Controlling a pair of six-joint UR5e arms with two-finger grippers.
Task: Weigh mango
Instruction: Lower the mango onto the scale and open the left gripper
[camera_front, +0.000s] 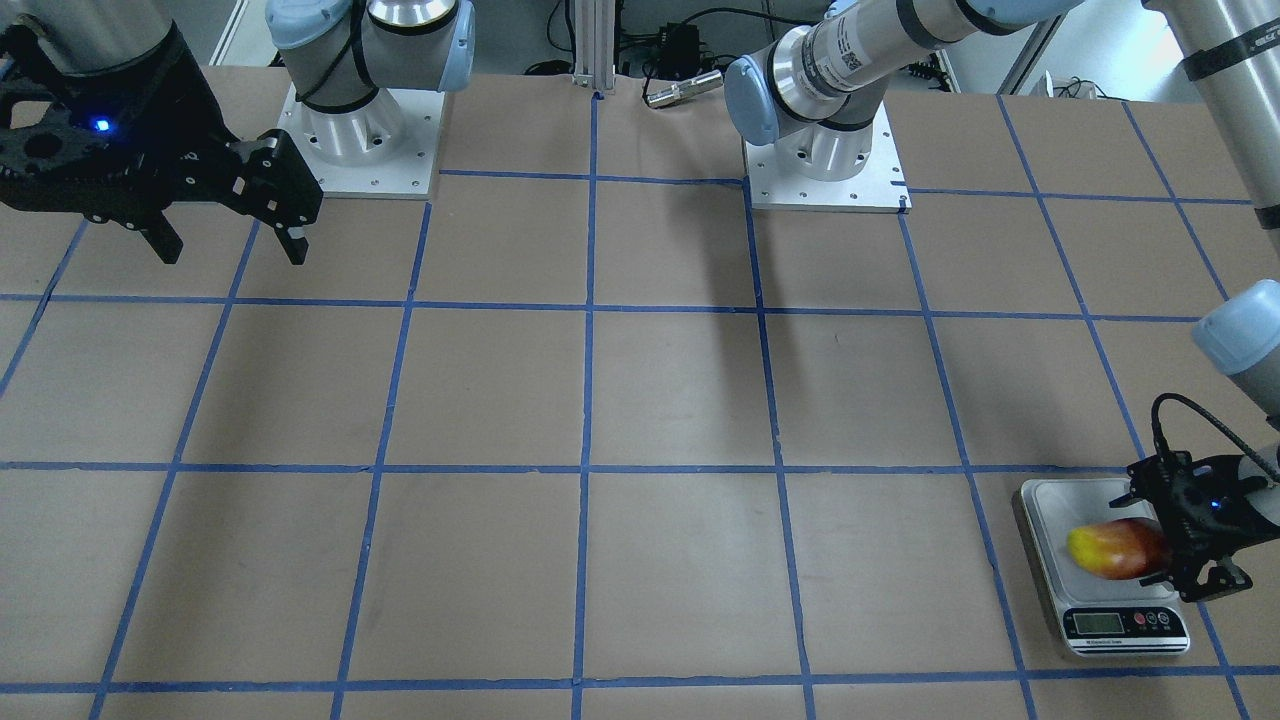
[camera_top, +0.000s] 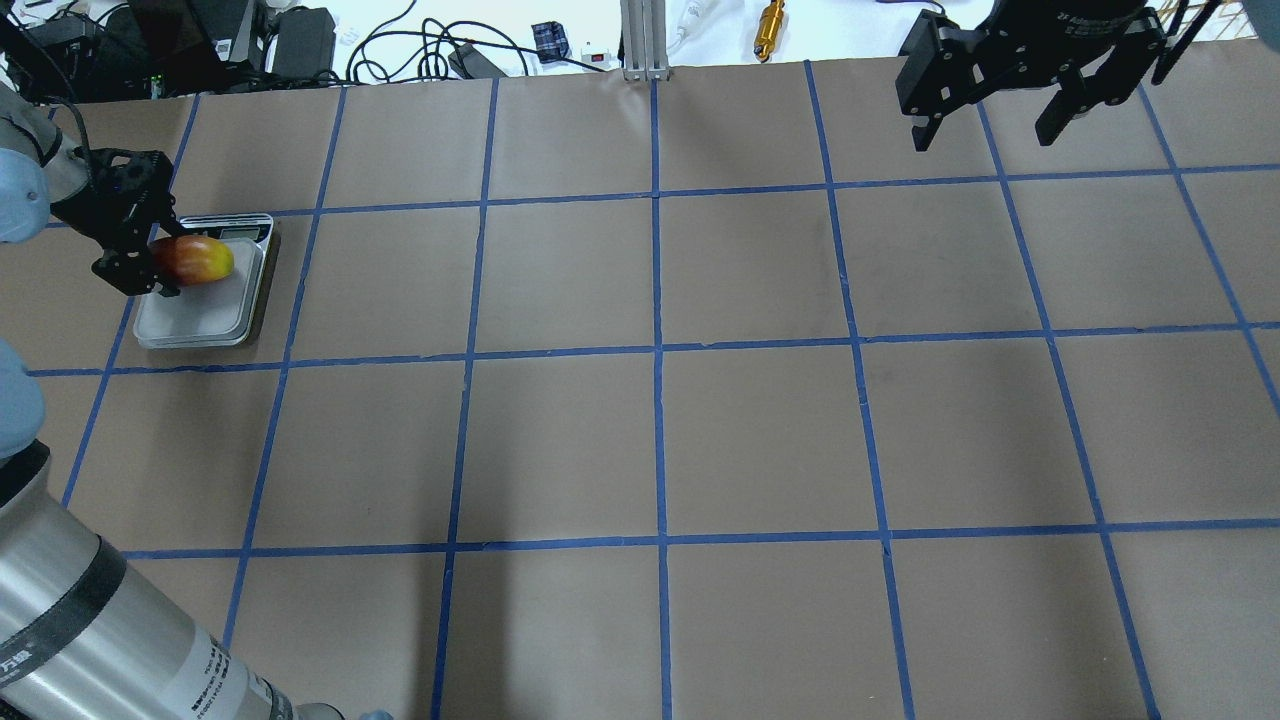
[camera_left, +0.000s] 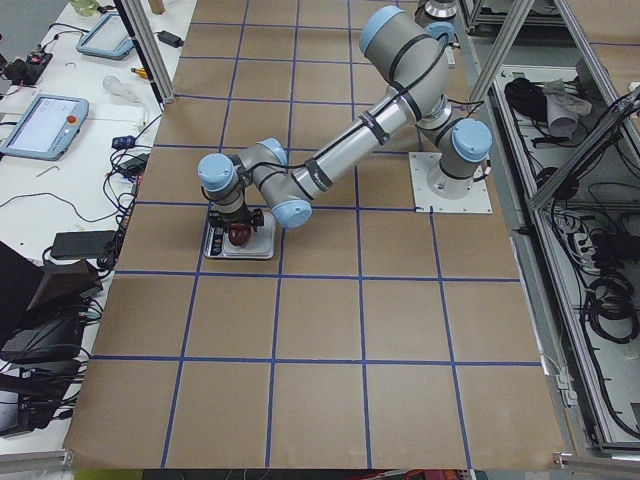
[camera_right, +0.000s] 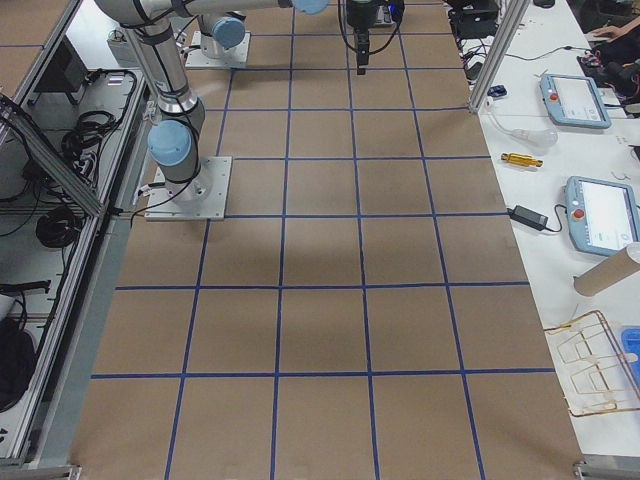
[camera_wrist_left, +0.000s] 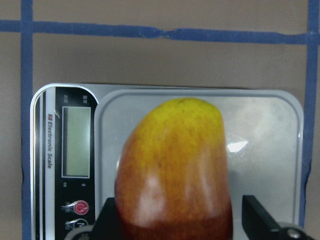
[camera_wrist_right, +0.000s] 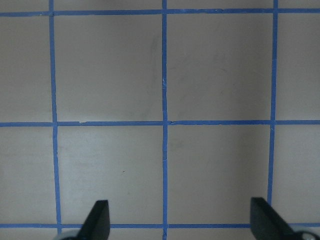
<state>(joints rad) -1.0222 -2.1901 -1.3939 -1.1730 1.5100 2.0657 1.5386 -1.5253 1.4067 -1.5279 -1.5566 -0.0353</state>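
The mango (camera_wrist_left: 175, 170), yellow at one end and red-orange at the other, lies on the silver scale (camera_wrist_left: 260, 130) at the table's left end. It also shows in the front view (camera_front: 1115, 549) and the overhead view (camera_top: 195, 260). My left gripper (camera_wrist_left: 180, 220) is open around the mango's red end: one finger sits against its side and the other stands apart from it. The scale's display (camera_wrist_left: 76, 141) looks blank. My right gripper (camera_top: 982, 138) is open and empty, held high over the far right of the table.
The table is brown paper with a grid of blue tape (camera_top: 657, 350). The arm bases (camera_front: 825, 160) stand on metal plates at the robot's side. Cables and small devices (camera_top: 290, 40) lie beyond the far edge.
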